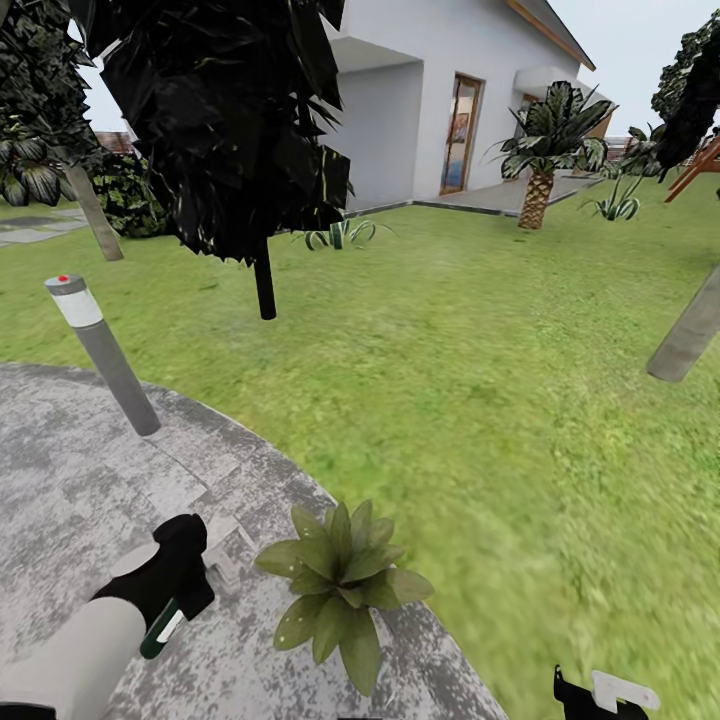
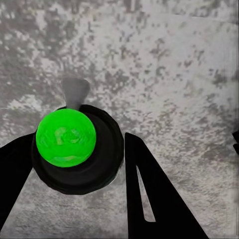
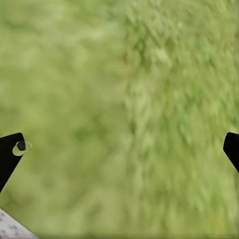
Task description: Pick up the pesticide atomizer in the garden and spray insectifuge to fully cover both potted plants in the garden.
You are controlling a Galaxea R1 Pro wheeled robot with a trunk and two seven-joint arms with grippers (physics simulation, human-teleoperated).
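Small dark green spray bottle [image 1: 163, 627], lower left, looks light and hard; left gripper [image 1: 185, 590] squeezes its middle beside leafy potted plant [image 1: 340, 585]; right gripper [image 3: 119, 149] spread open over grass

The patio [image 1: 90, 480] looks like rough, mottled grey stone. The lawn [image 1: 480, 380] is soft matt grass. The atomizer's top [image 2: 65, 138] shines glossy green.

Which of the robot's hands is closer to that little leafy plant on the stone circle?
Left. The left gripper, holding the pesticide atomizer, is beside the potted plant; the right gripper sits farther off over the grass.
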